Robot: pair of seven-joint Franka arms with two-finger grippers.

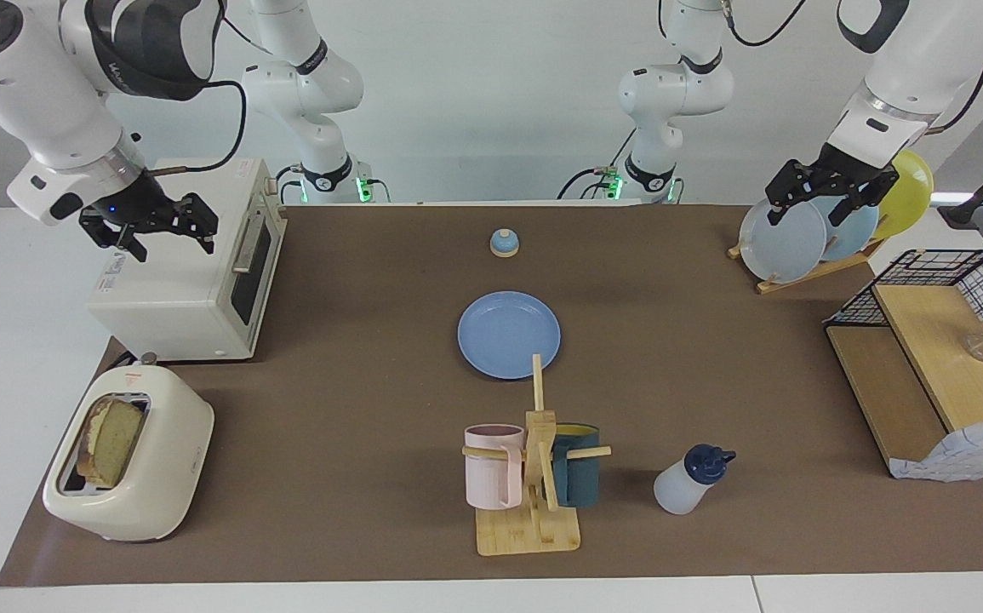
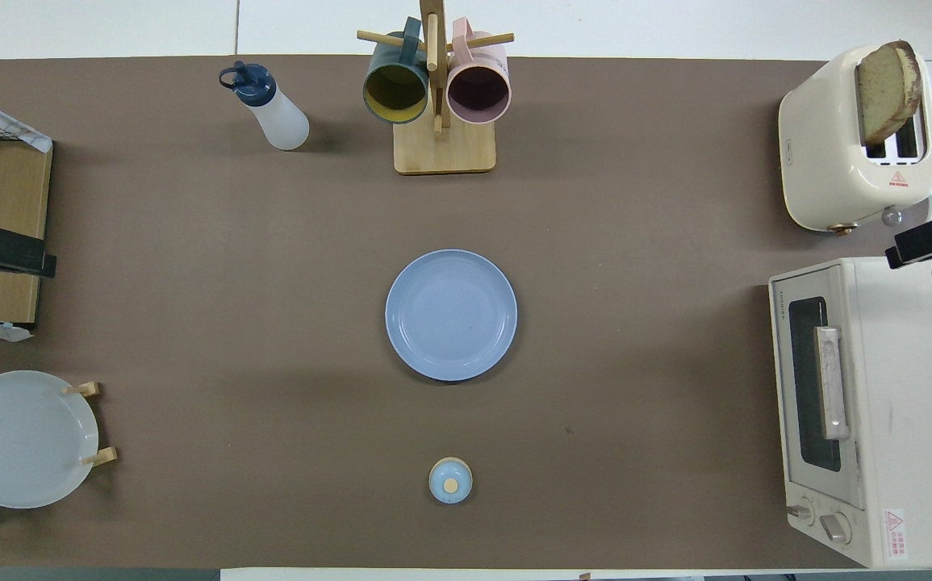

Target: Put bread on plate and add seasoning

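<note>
The bread (image 1: pixel 112 438) stands upright in a slot of the cream toaster (image 1: pixel 151 477) at the right arm's end of the table; it also shows in the overhead view (image 2: pixel 885 89). The medium-blue plate (image 1: pixel 508 334) lies bare at the table's middle (image 2: pixel 451 315). The seasoning bottle (image 1: pixel 691 481) with its navy cap stands upright beside the mug tree, farther from the robots than the plate (image 2: pixel 272 109). My right gripper (image 1: pixel 174 247) is open and raised over the toaster oven. My left gripper (image 1: pixel 806 217) is open and raised near the wire-and-wood shelf. Both are empty.
A white toaster oven (image 1: pixel 193 281) stands nearer to the robots than the toaster. A wooden mug tree (image 1: pixel 534 477) holds a pink and a dark teal mug. A small blue bell (image 1: pixel 504 243) sits nearer to the robots than the plate. A rack of pale plates (image 1: pixel 789 243) and a wire-and-wood shelf (image 1: pixel 925 358) stand at the left arm's end.
</note>
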